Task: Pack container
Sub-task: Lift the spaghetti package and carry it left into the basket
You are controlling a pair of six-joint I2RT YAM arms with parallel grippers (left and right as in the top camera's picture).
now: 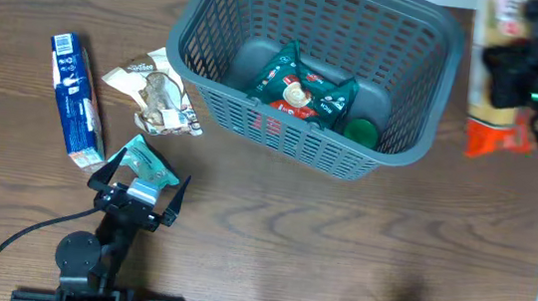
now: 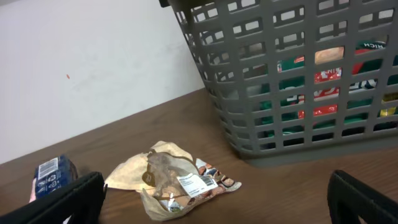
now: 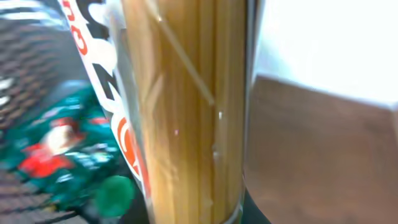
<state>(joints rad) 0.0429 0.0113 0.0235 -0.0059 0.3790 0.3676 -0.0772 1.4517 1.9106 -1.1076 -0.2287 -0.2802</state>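
Container (image 1: pixel 300 144) floor: bare at left, green packets (image 1: pixel 300 94) heaped centre and right
Left of container: tan packet (image 1: pixel 160 94), blue packet (image 1: pixel 76 98), teal packet (image 1: pixel 150 163) clustered
Front table (image 1: pixel 340 238): open wood
Right edge: spaghetti packet (image 3: pixel 186 112) raised beside container

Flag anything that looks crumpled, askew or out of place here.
The tan snack packet, left of the container, is badly crumpled, unlike the smooth blue packet. The container sits at an angle to the table edge. Nothing looks spilled.

Bright, even light; blurred wrist close-up
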